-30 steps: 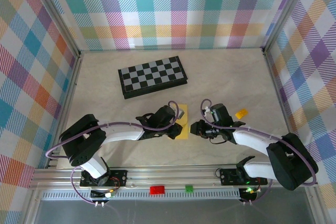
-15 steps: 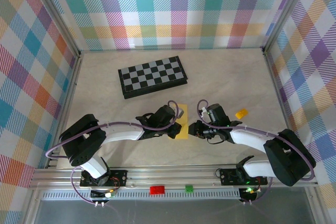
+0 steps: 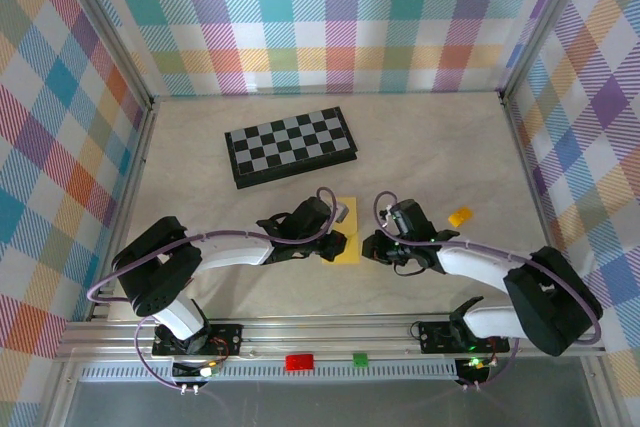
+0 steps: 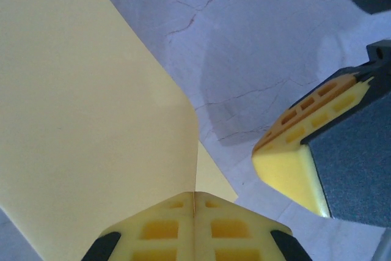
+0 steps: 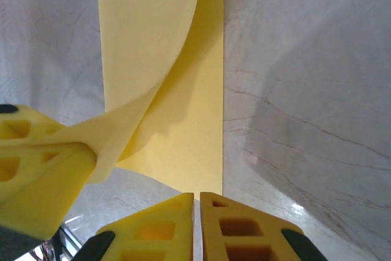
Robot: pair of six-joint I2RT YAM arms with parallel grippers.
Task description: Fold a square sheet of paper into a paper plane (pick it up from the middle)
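Our right claw point(image 5: 197, 195) has slid in to the yellow sheet point(image 5: 183, 139) on the table point(image 3: 450, 147) and closed at its edge, while our left claw point(image 4: 194, 195) pinches a lifted corner, so we can start folding.

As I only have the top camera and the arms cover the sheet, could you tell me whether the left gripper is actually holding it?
Observer: Yes. In the left wrist view the left gripper is shut on the edge of the sheet.
Operator: Thank you. Is the whole sheet off the table?
Observer: No. In the right wrist view only an upper flap curls up to that gripper, and a lower layer lies flat on the table.
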